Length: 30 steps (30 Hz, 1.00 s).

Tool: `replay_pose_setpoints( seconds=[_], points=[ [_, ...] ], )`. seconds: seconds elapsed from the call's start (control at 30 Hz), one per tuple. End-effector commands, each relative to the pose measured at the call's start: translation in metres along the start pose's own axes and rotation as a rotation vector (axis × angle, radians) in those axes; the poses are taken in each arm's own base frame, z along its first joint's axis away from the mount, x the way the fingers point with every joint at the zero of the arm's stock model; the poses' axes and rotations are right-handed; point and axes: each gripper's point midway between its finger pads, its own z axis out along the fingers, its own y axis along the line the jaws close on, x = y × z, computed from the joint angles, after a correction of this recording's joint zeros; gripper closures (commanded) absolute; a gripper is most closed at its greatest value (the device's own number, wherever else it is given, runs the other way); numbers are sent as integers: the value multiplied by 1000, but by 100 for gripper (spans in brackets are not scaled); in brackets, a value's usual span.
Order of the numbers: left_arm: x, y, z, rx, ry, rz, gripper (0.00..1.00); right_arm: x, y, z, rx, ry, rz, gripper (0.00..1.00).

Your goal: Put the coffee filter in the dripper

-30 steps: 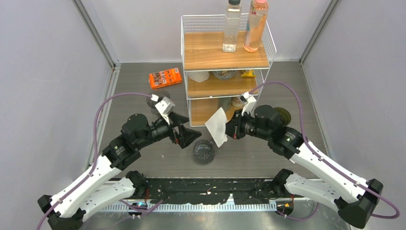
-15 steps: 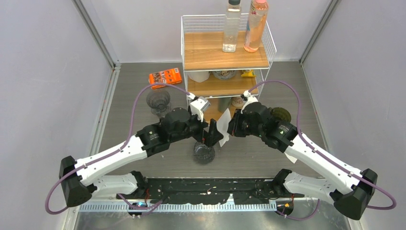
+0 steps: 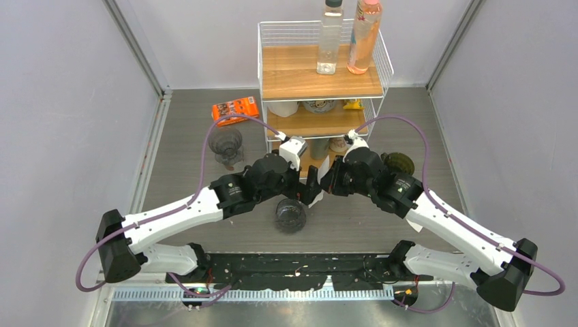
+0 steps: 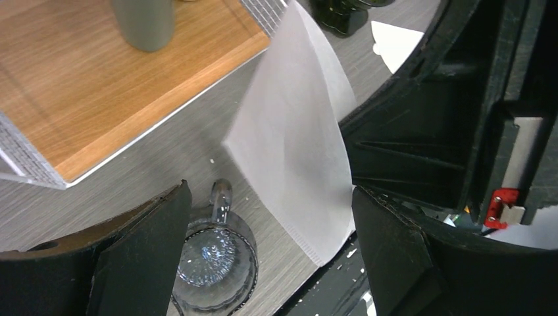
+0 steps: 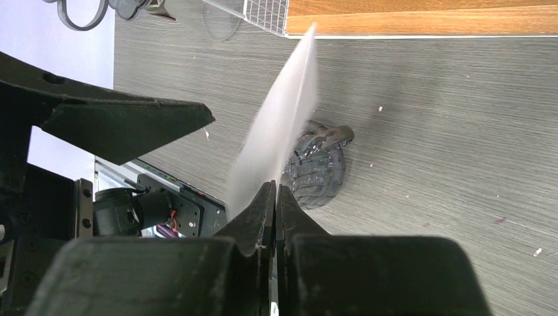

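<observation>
The white paper coffee filter (image 3: 316,198) hangs in the air, pinched at one edge by my right gripper (image 3: 330,184), which is shut on it. It shows edge-on in the right wrist view (image 5: 279,131) above the shut gripper (image 5: 275,197). The clear ribbed glass dripper (image 3: 291,214) with a handle sits on the table just below and left of the filter, and it shows in both wrist views (image 4: 214,260) (image 5: 319,171). My left gripper (image 3: 311,185) is open, just left of the filter (image 4: 296,145), not touching it.
A white wire rack (image 3: 320,82) with wooden shelves stands behind, with two bottles (image 3: 330,37) on top. An orange packet (image 3: 234,110) and a second glass vessel (image 3: 227,144) lie to the left. A dark round object (image 3: 401,163) is at the right. Another white paper (image 4: 395,43) lies on the table.
My left arm has swung right and forward to the filter, its open jaws now just left of it. My right gripper has kept hold of the filter and shifted slightly.
</observation>
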Motion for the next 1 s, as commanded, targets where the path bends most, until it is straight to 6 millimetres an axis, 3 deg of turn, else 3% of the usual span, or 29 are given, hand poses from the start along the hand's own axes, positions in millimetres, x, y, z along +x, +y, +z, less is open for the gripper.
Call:
replay_pose_setpoints(
  seconds=[0.0, 0.13, 0.6, 0.97],
  points=[
    [-25, 7, -5, -89, -71, -14, 0, -14, 17, -10, -55, -49, 7, 95],
    [-25, 15, -9, -142, -80, -15, 1, -10, 9, -8, -26, -42, -9, 95],
    [-33, 25, -9, -265, -71, -21, 1, -13, 16, -6, -20, -45, -114, 95],
    [-25, 20, 4, -295, 11, 24, 13, -19, 19, -8, 4, -79, -139, 95]
  ],
)
